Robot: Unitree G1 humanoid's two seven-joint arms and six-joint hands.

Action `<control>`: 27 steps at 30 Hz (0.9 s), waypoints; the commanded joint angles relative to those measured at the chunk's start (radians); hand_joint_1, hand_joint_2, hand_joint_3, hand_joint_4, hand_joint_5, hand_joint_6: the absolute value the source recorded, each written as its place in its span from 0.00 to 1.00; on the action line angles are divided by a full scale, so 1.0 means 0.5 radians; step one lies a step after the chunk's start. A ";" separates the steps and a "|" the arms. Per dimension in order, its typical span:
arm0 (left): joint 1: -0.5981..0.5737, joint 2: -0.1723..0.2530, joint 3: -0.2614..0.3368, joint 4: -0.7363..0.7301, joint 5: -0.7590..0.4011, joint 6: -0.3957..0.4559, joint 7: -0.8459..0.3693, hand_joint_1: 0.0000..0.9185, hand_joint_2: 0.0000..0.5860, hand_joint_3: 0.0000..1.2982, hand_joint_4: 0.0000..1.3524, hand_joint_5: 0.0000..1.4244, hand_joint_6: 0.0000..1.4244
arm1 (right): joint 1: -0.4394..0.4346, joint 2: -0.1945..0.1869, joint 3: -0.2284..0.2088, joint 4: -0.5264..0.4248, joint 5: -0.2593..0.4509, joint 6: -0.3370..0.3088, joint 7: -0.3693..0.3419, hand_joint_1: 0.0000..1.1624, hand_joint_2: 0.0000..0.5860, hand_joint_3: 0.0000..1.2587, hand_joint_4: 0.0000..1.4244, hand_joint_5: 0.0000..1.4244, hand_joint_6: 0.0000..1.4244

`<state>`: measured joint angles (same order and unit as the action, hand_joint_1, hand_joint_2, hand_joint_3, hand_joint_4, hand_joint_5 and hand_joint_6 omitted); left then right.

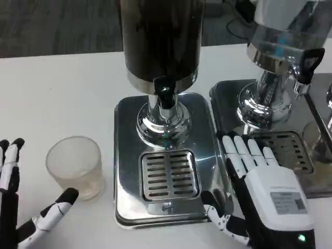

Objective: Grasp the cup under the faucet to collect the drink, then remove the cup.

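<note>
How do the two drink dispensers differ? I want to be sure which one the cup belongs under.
The middle dispenser has a dark tank; the right dispenser has a clear, pale one. The middle dispenser's drip grille lies fully open to view, while the right dispenser's grille is partly covered by the right hand. The cup stands on the table left of the middle dispenser's tray, under neither faucet. Both dispensers share shiny chrome bases and black faucets.

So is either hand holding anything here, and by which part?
Nothing is held. The left hand is open beside the cup; the right hand lies flat.
</note>
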<state>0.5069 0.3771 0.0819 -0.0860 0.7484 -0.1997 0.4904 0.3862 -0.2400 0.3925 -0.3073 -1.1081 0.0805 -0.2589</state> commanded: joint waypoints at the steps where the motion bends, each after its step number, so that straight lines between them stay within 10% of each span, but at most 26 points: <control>1: -0.034 0.062 0.052 0.031 -0.021 -0.063 0.027 0.00 0.15 0.00 0.01 0.15 0.20 | 0.048 0.037 0.022 -0.002 -0.021 0.054 -0.039 0.45 0.62 0.00 0.00 0.00 0.01; 4: -0.112 0.111 0.048 0.116 -0.078 -0.119 -0.033 0.00 0.05 0.00 0.00 0.00 0.00 | 0.059 0.054 0.032 0.000 -0.024 0.080 -0.056 0.45 0.62 0.00 0.00 0.00 0.01; 16: -0.502 0.185 -0.021 1.012 -0.517 -0.724 -0.151 0.00 0.00 0.00 0.00 0.00 0.00 | 0.050 0.074 0.038 0.017 -0.018 0.111 -0.091 0.45 0.62 0.00 0.00 0.00 0.02; 27: -0.740 0.167 -0.105 1.438 -0.484 -0.869 -0.032 0.02 0.00 0.00 0.00 0.00 0.00 | 0.042 0.079 0.057 0.027 -0.022 0.120 -0.098 0.45 0.62 0.00 0.00 0.00 0.02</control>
<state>0.1719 0.4680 0.0395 0.5861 0.5224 -0.6090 0.4575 0.4098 -0.2022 0.4142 -0.2994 -1.1123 0.1376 -0.2961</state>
